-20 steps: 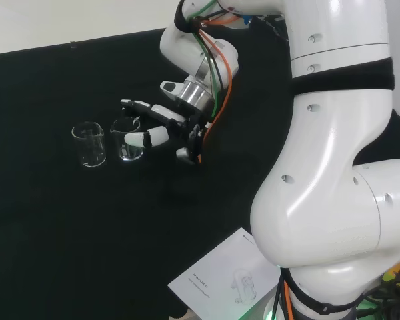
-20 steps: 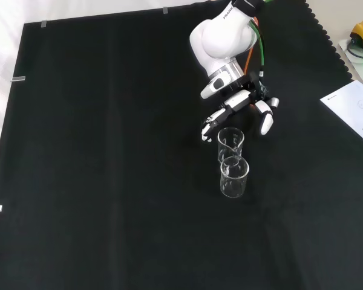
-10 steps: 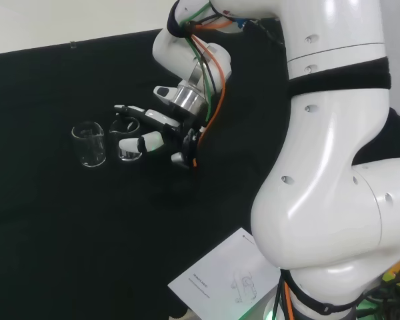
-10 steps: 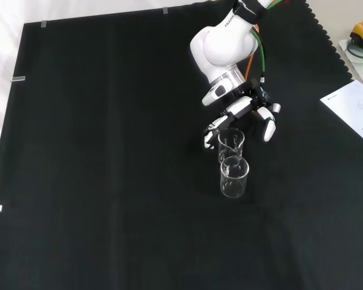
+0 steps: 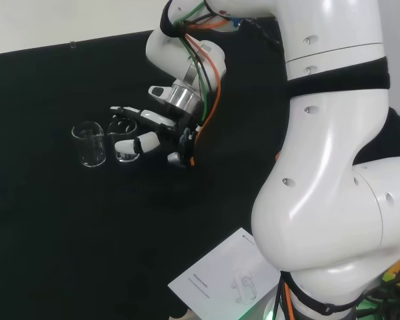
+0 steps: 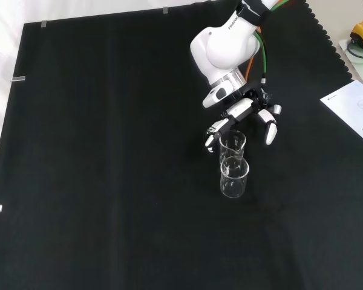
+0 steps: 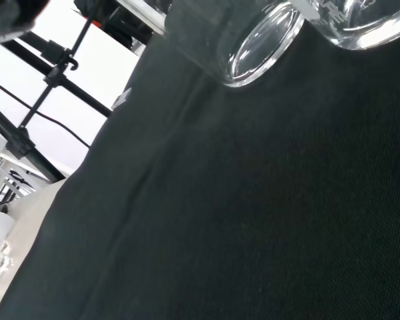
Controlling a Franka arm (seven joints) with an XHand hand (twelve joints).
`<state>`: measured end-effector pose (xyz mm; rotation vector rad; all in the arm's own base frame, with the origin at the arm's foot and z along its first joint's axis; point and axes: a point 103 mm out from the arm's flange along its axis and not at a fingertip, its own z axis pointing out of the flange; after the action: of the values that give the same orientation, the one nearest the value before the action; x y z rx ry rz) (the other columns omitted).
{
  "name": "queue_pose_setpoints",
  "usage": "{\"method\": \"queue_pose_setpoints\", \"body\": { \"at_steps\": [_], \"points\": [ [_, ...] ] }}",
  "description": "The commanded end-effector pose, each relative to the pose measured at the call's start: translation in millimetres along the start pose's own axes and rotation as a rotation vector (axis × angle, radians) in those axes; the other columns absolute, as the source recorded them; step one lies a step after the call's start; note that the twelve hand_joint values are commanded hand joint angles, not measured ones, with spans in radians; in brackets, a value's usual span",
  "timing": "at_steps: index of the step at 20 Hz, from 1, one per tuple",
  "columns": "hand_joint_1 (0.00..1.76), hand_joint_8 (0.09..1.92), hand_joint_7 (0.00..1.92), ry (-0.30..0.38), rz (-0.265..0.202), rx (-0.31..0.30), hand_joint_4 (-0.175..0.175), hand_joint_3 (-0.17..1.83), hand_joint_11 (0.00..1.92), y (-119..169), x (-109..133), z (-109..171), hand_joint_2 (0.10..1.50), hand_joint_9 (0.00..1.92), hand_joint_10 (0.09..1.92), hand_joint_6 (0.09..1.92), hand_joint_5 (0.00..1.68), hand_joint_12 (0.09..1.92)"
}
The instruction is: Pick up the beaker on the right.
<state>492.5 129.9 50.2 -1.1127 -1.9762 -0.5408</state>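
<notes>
Two clear glass beakers sit side by side on the black counter (image 5: 53,220), left of centre in the head view. The one to grab is the right-hand beaker (image 5: 125,141) in that view; in the front view it's the upper one (image 6: 232,145), just above its neighbour (image 6: 234,177) and nearly touching it.

The hand (image 5: 161,127) is spread around the target: fingers (image 5: 130,113) reach past the far side of the rim and the thumb (image 5: 132,145) comes in at the near side, with the glass between them. They look relaxed rather than curled, and I can't tell if anything is touching the glass yet. In the front view the hand (image 6: 242,109) comes down from the top, with white fingertips on either side of the beaker. The wrist view shows two glass bases (image 7: 260,47) up close.

How it'll handle, my guess: empty, so light, but rigid, slick and breakable. Best hold is probably mid-wall, thumb opposite the fingers, below the flared lip so it can't slide out. The other beaker (image 5: 89,144) is so close that a finger on that side could knock it. A sheet of paper (image 5: 227,280) lies well clear at lower right.
</notes>
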Motion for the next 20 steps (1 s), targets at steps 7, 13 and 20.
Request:
{"method": "queue_pose_setpoints", "body": {
  "at_steps": [7, 13, 20],
  "points": [
    [0.79, 1.05, 0.3, -0.011, 0.009, -0.021, -0.175, 0.94, 0.36, 2.8, -3.0, 2.4, 0.29, 0.39, 0.96, 0.12, 0.29, 1.4],
    [0.85, 1.1, 0.33, -0.018, 0.007, -0.05, -0.175, 1.0, 0.42, 5.3, -5.5, 1.2, 0.28, 0.43, 0.96, 0.63, 0.13, 1.39],
    [0.93, 1.23, 0.45, -0.038, 0.01, -0.053, -0.175, 1.04, 0.54, 11.6, -3.6, -1.1, 0.29, 0.61, 1.08, 0.94, 0.11, 1.41]
  ]
}}
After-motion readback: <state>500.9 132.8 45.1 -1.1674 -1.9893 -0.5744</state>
